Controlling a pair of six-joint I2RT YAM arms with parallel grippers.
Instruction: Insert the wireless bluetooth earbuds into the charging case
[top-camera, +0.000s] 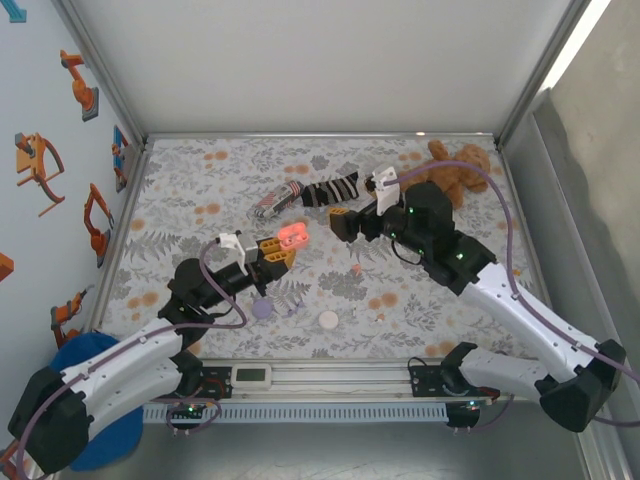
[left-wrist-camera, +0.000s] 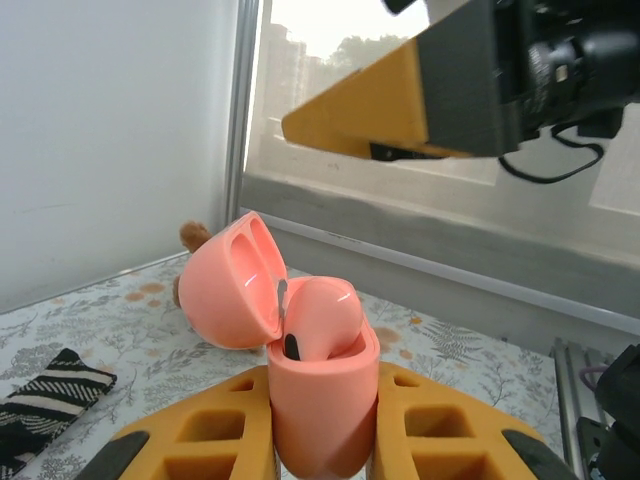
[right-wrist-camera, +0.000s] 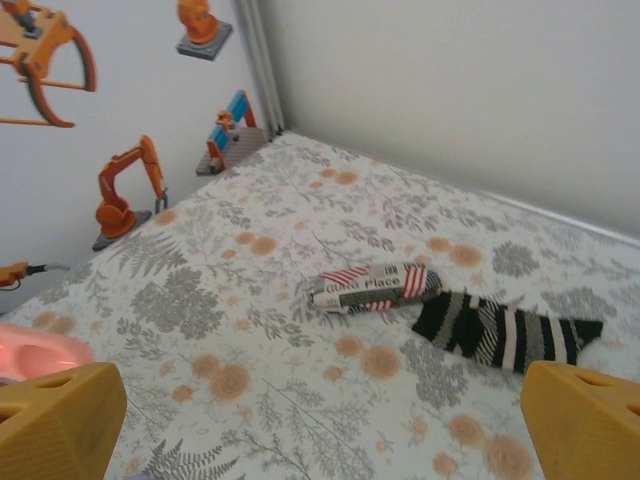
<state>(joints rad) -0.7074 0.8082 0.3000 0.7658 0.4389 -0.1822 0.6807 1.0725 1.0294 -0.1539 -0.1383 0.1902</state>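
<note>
Two grippers over a floral table (top-camera: 200, 180): the left gripper (top-camera: 278, 250) clamps an open pink case (left-wrist-camera: 320, 400) with one earbud (left-wrist-camera: 322, 318) seated inside, the right gripper (top-camera: 345, 228) hangs spread wide nearby

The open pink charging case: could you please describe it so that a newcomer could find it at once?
On the flowered table, find the left arm's end: the left hand is shut on the open pink charging case. Unlike the purple round case and the white round case lying flat nearer the front edge, it is salmon-pink with its lid tipped back.
</note>
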